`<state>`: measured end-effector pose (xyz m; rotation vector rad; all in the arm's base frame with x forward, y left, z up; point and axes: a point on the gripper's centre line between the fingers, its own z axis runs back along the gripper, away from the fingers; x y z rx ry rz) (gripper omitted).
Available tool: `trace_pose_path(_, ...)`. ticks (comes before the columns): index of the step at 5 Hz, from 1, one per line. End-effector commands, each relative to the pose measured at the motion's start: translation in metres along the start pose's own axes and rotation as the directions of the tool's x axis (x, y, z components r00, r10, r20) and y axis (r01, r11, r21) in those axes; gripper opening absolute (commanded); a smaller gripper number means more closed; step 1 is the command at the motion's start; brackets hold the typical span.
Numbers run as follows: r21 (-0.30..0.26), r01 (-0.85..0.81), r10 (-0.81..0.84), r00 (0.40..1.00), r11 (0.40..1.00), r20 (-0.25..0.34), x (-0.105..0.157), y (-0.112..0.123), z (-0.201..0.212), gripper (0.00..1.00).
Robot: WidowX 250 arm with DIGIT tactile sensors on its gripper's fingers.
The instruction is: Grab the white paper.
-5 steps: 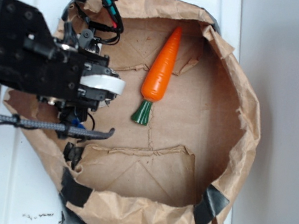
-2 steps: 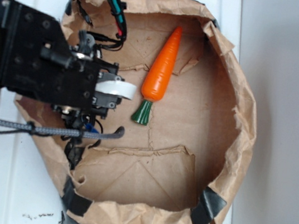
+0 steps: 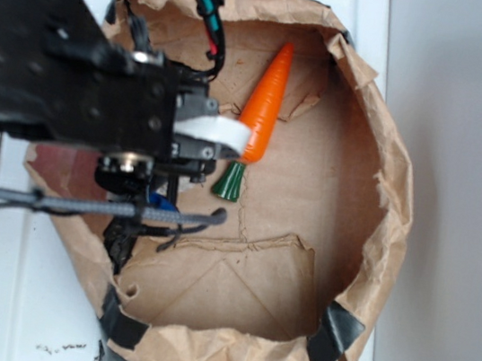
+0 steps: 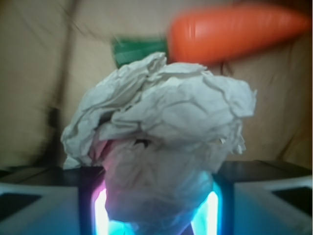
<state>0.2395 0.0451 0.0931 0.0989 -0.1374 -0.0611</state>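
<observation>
Paper (image 4: 166, 127) sits wedged between our gripper's (image 4: 155, 210) closed jaws, so we hold it clear of the bag (image 3: 309, 209) floor, near the carrot (image 3: 266, 103).

Big brown paper bag (image 3: 349, 188), top folded down into a round wall, black tape (image 3: 334, 331) on its rim. Inside the bag, near its top: orange toy carrot (image 3: 265, 102), pointy end up, green stem (image 3: 230, 181) down. White table (image 3: 32, 304) under the bag
</observation>
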Motion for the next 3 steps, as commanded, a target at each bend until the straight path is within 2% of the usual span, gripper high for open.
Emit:
trace_pose_path(1,-0.053,-0.134,0.140,0.981,0.990,0.136,0.0355,0.0050,0.0871,0.00)
trace_pose_path(3,-0.067,-0.136,0.147,0.967,0.988,0.207,0.0433,0.0042,0.0963,0.00)
